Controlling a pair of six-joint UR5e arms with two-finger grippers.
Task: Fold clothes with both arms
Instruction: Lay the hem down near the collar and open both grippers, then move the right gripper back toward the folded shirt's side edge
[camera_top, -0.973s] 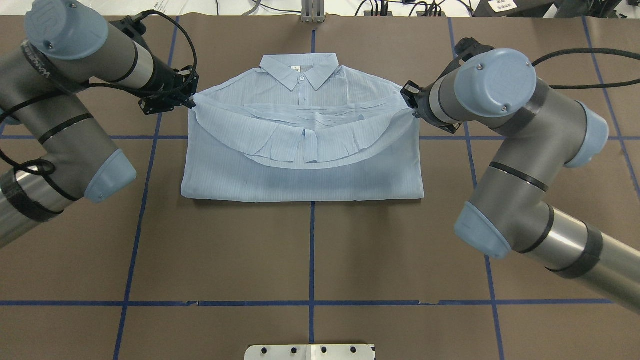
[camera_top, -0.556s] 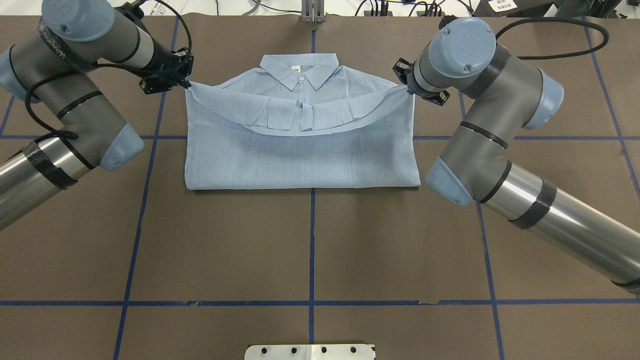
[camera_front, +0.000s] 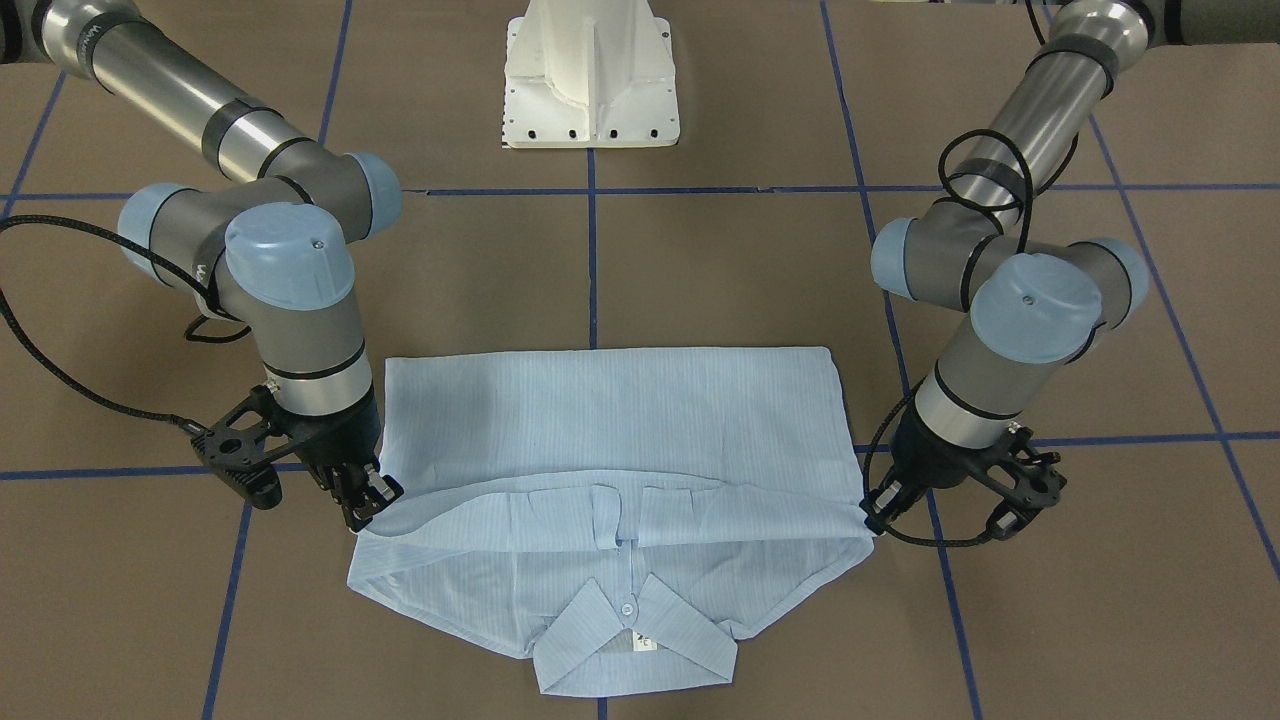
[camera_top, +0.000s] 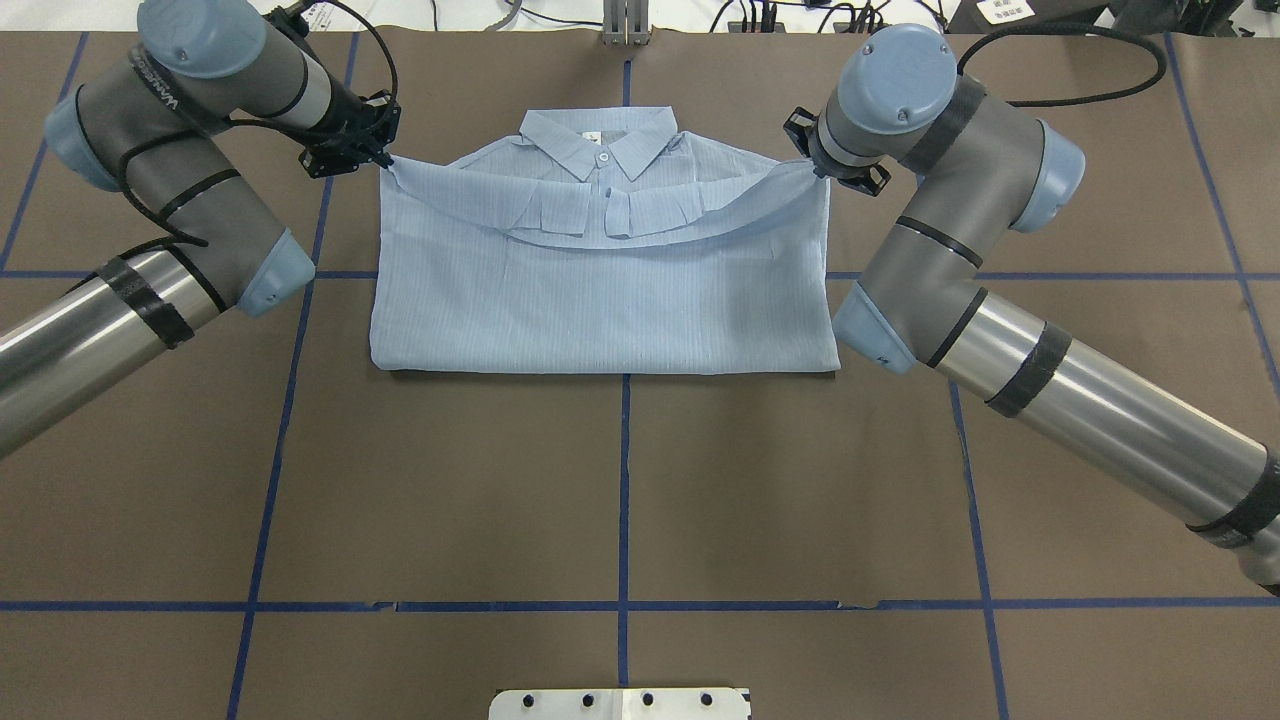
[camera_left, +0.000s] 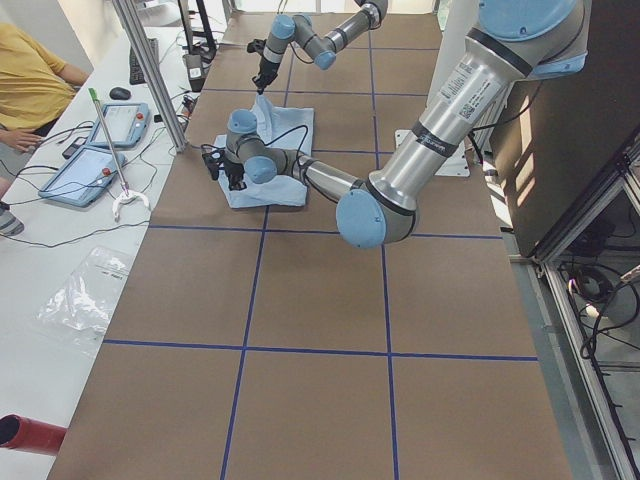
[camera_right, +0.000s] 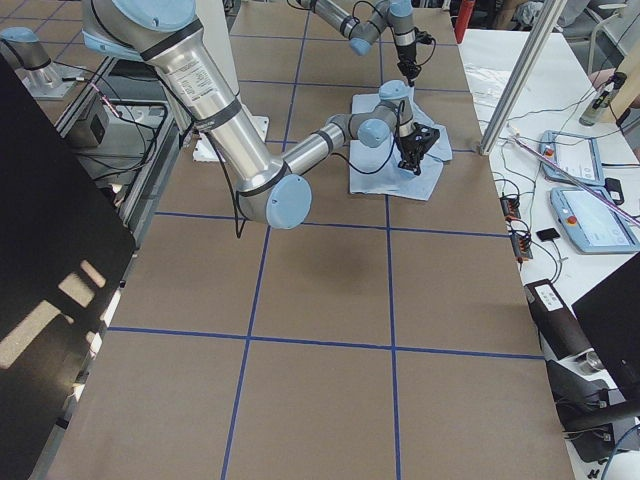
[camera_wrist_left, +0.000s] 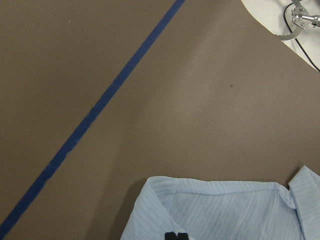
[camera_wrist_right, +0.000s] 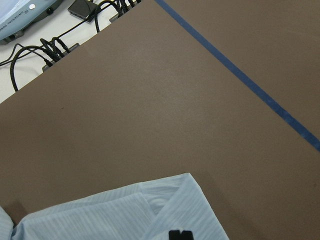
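Check the neck label (camera_front: 645, 643): it is a small white tab with dark marks, too small to read. Dark lettering runs along the left arm (camera_top: 160, 190) near the wrist; you cannot read it in full.

The shirt (camera_top: 600, 300) is thin, pale blue, finely striped cloth. It lies across the centre line at the far side of the table (camera_top: 620, 500), which is matt brown and marked into squares by blue tape (camera_top: 623, 480). The pointed collar (camera_top: 600, 140) faces the far edge and has one white button (camera_top: 603, 157) at the throat. The shirt body forms a flat rectangle with a straight near edge. An upper layer is folded over it, and the free edge of that layer sags in a shallow curve just near of the collar.

The left gripper (camera_top: 380, 160) is at the left end of that curved edge. Its fingertips (camera_wrist_left: 175, 235) are closed together on the cloth. The right gripper (camera_top: 815, 168) is at the right end of the same edge, and its fingertips (camera_wrist_right: 180, 234) are likewise closed on the cloth. The pinched corners sit slightly raised above the lower layer.

Both arms reach in from the sides of the table with elbows outward. The right arm (camera_top: 1000, 340) crosses the table diagonally. Each wrist is turned down over its corner of the shirt.
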